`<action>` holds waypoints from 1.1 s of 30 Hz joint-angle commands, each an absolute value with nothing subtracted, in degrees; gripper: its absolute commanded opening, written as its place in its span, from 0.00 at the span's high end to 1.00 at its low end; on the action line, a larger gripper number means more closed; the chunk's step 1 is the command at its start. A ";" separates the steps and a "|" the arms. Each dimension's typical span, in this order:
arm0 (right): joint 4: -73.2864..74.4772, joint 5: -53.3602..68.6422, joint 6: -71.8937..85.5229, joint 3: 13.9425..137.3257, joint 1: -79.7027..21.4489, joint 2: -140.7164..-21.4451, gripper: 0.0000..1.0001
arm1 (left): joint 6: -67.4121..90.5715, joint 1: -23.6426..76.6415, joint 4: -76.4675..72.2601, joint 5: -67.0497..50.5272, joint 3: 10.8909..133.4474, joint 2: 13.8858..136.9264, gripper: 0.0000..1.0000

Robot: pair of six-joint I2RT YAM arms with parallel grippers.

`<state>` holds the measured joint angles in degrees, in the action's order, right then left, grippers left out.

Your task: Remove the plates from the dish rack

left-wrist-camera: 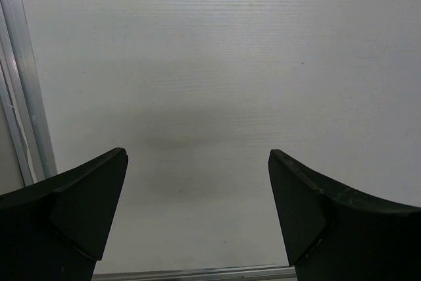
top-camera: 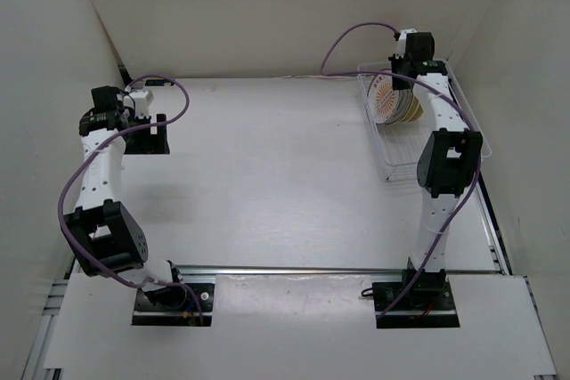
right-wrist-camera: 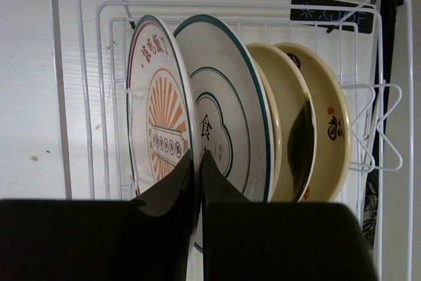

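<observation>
The white wire dish rack (top-camera: 403,165) stands at the far right of the table and holds several plates on edge. From left to right in the right wrist view they are an orange sunburst plate (right-wrist-camera: 154,110), a white plate with dark rings (right-wrist-camera: 227,97) and two tan-yellow plates (right-wrist-camera: 289,116). My right gripper (right-wrist-camera: 198,156) is shut on the near rim of the sunburst plate, one finger on each face. In the top view that gripper (top-camera: 401,76) hangs over the plates (top-camera: 396,102). My left gripper (left-wrist-camera: 197,156) is open over bare table at the far left (top-camera: 147,135).
White walls enclose the table on three sides. A metal rail (left-wrist-camera: 26,97) runs along the left table edge beside my left gripper. The rack's upright wire sides (right-wrist-camera: 81,97) surround the plates. A purple cable (top-camera: 356,33) loops above the right wrist.
</observation>
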<state>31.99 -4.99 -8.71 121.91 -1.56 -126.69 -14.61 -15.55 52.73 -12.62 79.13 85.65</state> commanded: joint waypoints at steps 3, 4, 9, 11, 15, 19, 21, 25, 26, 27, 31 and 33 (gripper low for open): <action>29.36 -9.57 -8.88 122.52 -4.21 -121.55 1.00 | -14.77 -15.64 52.91 -13.54 80.60 85.08 0.00; 28.66 -11.93 -8.88 122.52 -4.83 -120.86 1.00 | -14.77 -15.64 52.91 -13.54 80.60 85.08 0.00; 26.38 -18.53 -9.40 121.47 -6.41 -119.10 1.00 | -13.63 -15.64 52.38 -14.15 80.60 85.08 0.00; 25.58 -21.87 -9.40 121.46 -6.42 -118.48 1.00 | -13.62 -15.64 52.38 -14.15 80.60 84.55 0.00; 23.39 -26.62 -11.33 120.41 -7.55 -116.64 1.00 | -13.62 -15.64 51.86 -15.21 81.12 84.02 0.00; 22.06 -31.10 -12.65 118.57 -8.09 -114.18 1.00 | -12.57 -15.64 51.86 -15.73 81.12 82.79 0.00; 21.45 -31.64 -13.18 117.77 -8.61 -113.12 1.00 | -11.96 -15.64 51.86 -15.73 81.12 82.09 0.00; 21.97 -30.51 -11.79 116.54 -9.14 -109.69 1.00 | -10.55 -15.64 51.86 -17.39 81.65 80.86 0.00; 23.71 -28.84 -11.08 116.54 -9.84 -108.38 1.00 | -10.55 -15.64 51.86 -18.19 82.17 80.34 0.00; 24.77 -26.83 -10.20 116.54 -9.84 -107.67 1.00 | -10.55 -15.64 51.86 -19.24 82.18 79.81 0.00; 31.54 -9.80 -3.71 118.83 -9.84 -104.60 1.00 | -9.40 -15.64 53.52 -27.14 84.54 79.28 0.00; 35.13 7.79 -2.20 118.83 -9.84 -103.36 1.00 | -9.40 -15.64 55.18 -33.03 85.34 79.80 0.00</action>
